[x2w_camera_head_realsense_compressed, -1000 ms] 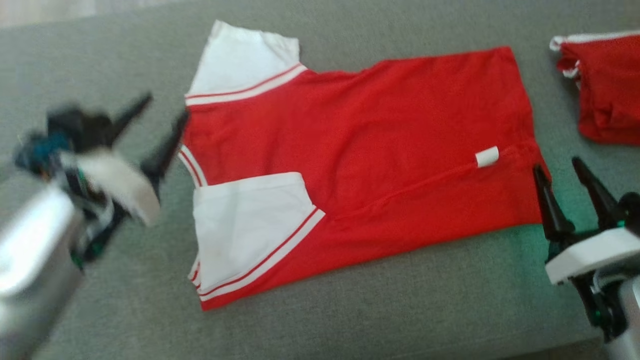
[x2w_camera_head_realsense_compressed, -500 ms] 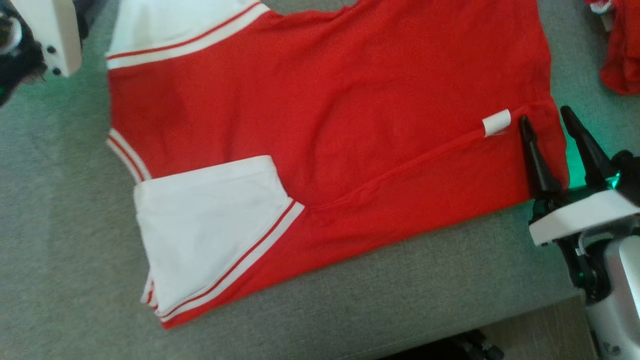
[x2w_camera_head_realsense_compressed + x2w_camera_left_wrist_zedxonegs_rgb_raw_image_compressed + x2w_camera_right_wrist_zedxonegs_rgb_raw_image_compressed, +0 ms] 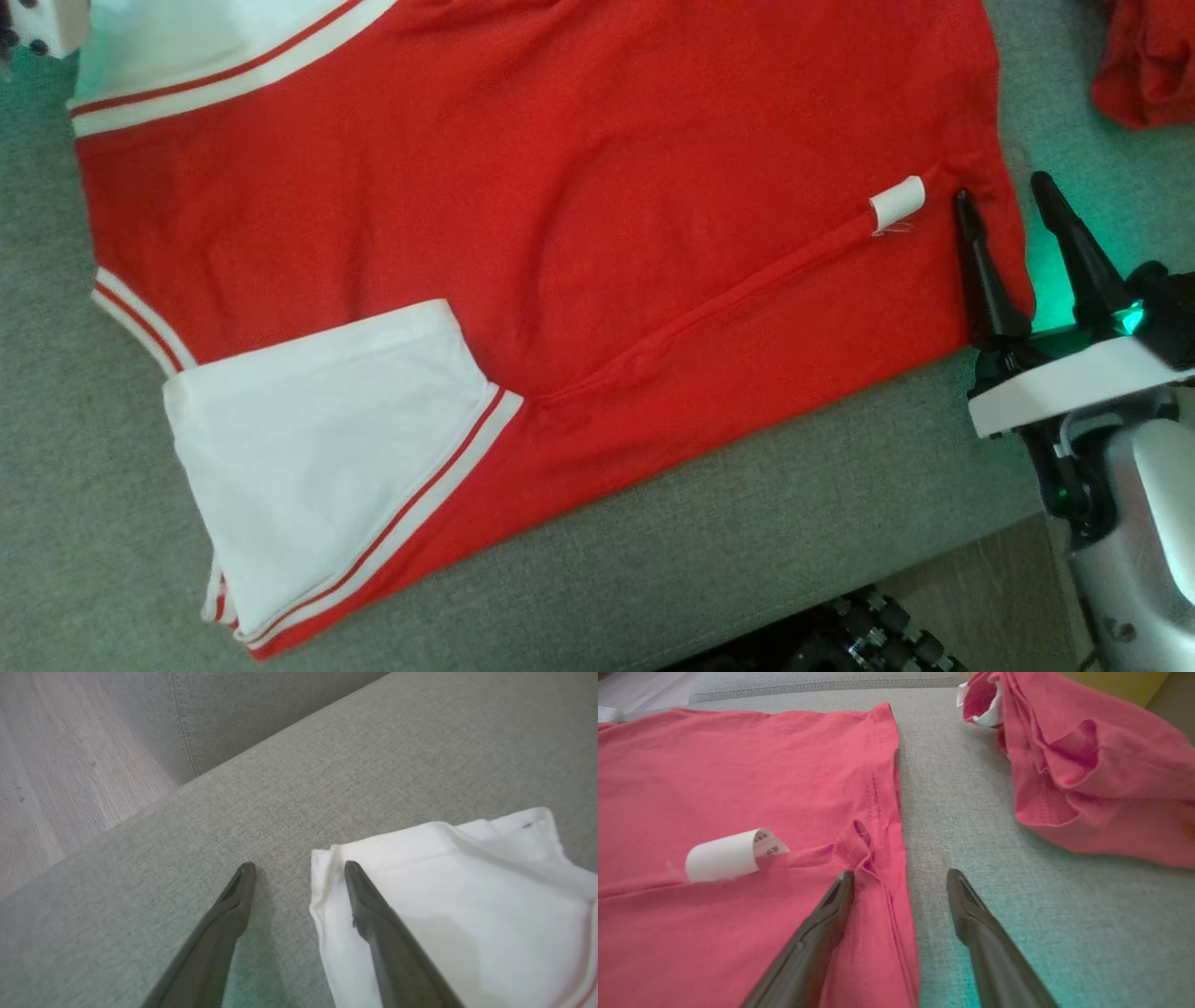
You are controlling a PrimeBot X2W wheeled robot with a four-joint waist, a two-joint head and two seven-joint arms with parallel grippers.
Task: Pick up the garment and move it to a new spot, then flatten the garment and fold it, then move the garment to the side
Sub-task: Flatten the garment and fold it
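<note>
Head view: the red T-shirt [image 3: 579, 215] lies flat on the grey cushion [image 3: 747, 523] with its near sleeve [image 3: 327, 448] folded in at 7 o'clock, so I judge placing and flattening done and folding barely started. Left wrist: my left gripper [image 3: 299, 864] gapes astride a white sleeve corner [image 3: 458, 905]. Right wrist: my right gripper [image 3: 900, 873] gapes astride the hem [image 3: 896, 826], holding nothing.

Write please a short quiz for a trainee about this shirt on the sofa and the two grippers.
1. True or false: the right gripper is shut on the red shirt.
2. In the left wrist view, one finger of the left gripper shows over: A) the white sleeve; B) a towel; C) a pillow.
3. What small thing sits on the seam near the right gripper?

Key: 1. False: it stands open, one finger over the shirt's edge, the other over the cushion. 2. A. 3. A curled white label.
</note>
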